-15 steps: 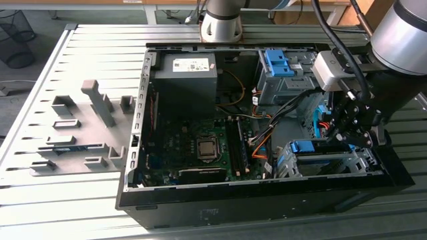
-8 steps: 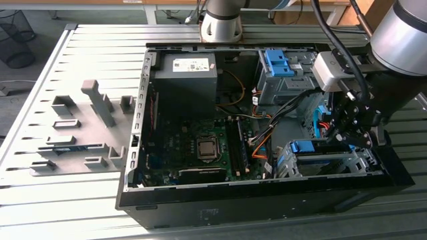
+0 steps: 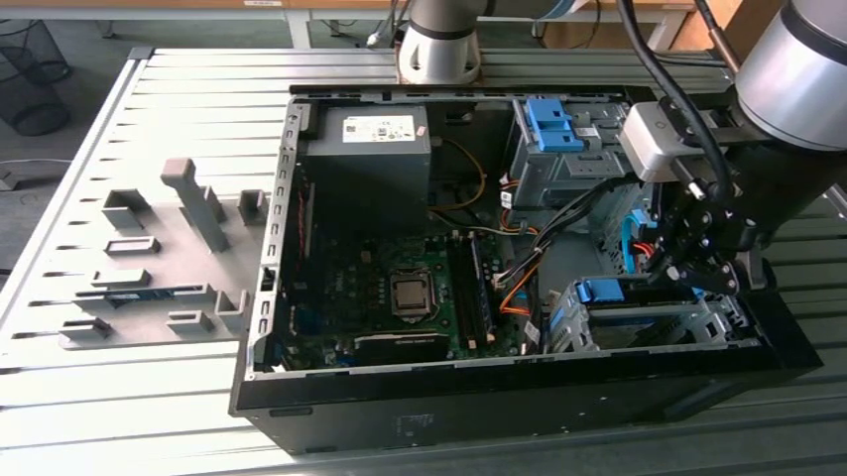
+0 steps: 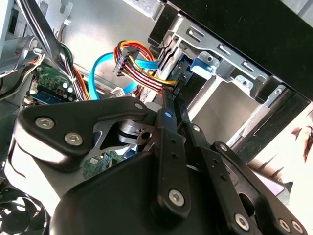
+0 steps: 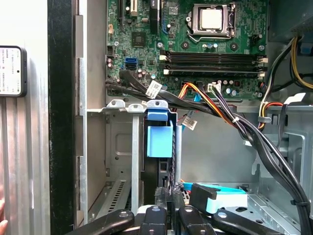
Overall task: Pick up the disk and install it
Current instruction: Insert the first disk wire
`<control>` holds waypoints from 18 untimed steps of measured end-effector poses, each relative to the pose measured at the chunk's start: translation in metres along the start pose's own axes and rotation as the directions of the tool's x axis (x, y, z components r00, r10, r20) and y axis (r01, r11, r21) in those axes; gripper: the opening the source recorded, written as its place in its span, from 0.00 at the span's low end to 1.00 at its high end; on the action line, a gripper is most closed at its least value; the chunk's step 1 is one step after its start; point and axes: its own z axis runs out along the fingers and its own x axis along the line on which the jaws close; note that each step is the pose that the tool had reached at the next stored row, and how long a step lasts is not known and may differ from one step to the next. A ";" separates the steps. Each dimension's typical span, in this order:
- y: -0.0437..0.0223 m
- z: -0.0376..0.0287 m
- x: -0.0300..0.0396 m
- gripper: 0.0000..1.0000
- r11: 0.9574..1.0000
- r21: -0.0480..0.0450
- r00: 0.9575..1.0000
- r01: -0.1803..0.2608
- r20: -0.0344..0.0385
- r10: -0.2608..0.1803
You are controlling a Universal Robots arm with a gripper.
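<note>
Currently logged from my remote station:

- Claw [image 3: 699, 260]: I have it lowered inside the open computer case [image 3: 285, 297], at the metal drive cage [image 3: 662, 322] on the exterior view's right. In the second wrist view its fingers [image 4: 171, 147] look drawn close together; whether they pinch anything, I cannot tell.
- Disk [image 5: 159, 147]: it stands on edge in a slot of the cage, blue frame tab facing outward, just ahead of the claw in the first wrist view. Upright because the slot's rails run that way.
- Cable bundle [image 5: 215, 110]: draped past the cage mouth, near the slot.
- Motherboard [image 3: 397, 288]: flat in the case floor, well apart.
- Grey fixture blocks [image 3: 173, 258]: on the tabletop [image 3: 79, 397], outside the case.
</note>
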 end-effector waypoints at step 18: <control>0.0000 0.0005 0.0007 0.16 1.000 0.000 1.000 -0.006 -0.001 0.006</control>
